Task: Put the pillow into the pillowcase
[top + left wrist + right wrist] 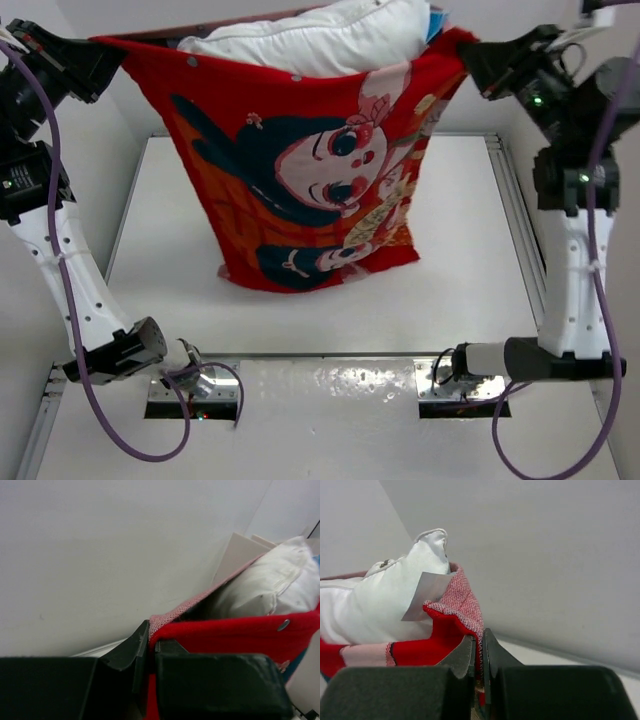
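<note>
Above the table [470,290], pillowcase [300,190] hides most of pillow [320,38].

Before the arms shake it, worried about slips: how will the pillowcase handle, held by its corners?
Probably floppy: the pillowcase sags between left pincer and right pincer. Likely light itself, though the puffy pillow bulging from its mouth may tug at the pinched edges.

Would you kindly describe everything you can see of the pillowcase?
The pillowcase is red-orange cloth printed with two cartoon children with dark blue hair, its inside a paler pink weave. It hangs mouth-up, stretched between the left gripper and right gripper, each shut on a top corner. Silver snaps dot the rim. The white pillow sits partly inside, bulging out of the opening. The lower end seems to rest on the table.
</note>
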Controlling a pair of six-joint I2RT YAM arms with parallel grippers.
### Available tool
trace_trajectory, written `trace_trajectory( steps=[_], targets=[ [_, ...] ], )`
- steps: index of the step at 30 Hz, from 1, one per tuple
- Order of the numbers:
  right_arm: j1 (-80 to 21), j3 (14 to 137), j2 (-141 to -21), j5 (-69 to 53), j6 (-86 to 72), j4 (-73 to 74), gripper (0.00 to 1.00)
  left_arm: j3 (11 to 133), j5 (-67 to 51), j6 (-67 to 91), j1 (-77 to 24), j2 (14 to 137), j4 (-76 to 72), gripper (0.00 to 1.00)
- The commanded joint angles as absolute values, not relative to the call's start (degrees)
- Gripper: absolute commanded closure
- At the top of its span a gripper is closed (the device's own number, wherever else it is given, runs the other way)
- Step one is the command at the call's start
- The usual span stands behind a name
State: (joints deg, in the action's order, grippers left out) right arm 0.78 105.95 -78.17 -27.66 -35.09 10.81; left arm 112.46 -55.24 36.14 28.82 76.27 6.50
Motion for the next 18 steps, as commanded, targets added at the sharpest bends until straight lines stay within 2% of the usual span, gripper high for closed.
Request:
trace_trajectory(
  steps=[1,8,9,10,11,12,13,14,15,16,17,18],
  targets=[
    [7.11,112.24,-71.99,-18.55,-35.41,5.81,1.0,116.54,-48.16,38.48,33.66,77.52,1.77,1.0],
    [9.84,115.23,-70.93,-15.74,-40.06,5.38,1.0,118.39,-47.9,42.0,34.98,79.01,-4.48,1.0],
    [9.84,113.57,-71.01,-16.95,-47.65,1.88,1.0,117.52,-47.73,42.01,32.63,78.84,-4.66,1.0],
    [9.58,111.55,-72.15,-20.44,-53.64,-8.68,1.0,116.2,-47.2,42.36,30.61,77.88,-5.18,1.0],
    [7.23,112.14,-73.9,-25.0,-58.83,-12.62,1.0,110.62,-47.55,47.41,26.5,77.26,-11.89,1.0],
    [4.77,115.28,-77.48,-29.05,-67.94,-14.22,1.0,108.22,-48.16,50.77,25.76,76.65,-16.22,1.0],
    [3.09,119.75,-86.05,-34.23,-70.9,-14.15,1.0,107.15,-48.69,52.54,25.4,76.29,-18.96,1.0],
    [3.51,127.54,-89.0,-35.15,-71.54,-9.71,1.0,109.92,-48.95,49.08,25.92,76.46,-16.2,1.0],
    [4.91,130.14,-90.43,-35.24,-70.24,-6.01,1.0,113.26,-48.87,43.65,26.97,76.81,-11.13,1.0],
    [6.84,131.21,-89.83,-33.33,-68.22,-1.45,1.0,116.95,-45.91,37.33,27.33,77.6,2.76,1.0],
    [9.29,128.09,-88.17,-31.22,-66.72,-1.49,1.0,119.59,-43.44,26.82,27.16,77.78,7.25,1.0],
    [9.32,125.1,-86.24,-28.85,-64.62,-3.06,1.0,119.53,-41.94,24.89,25.68,77.44,8.43,1.0]
  ],
)
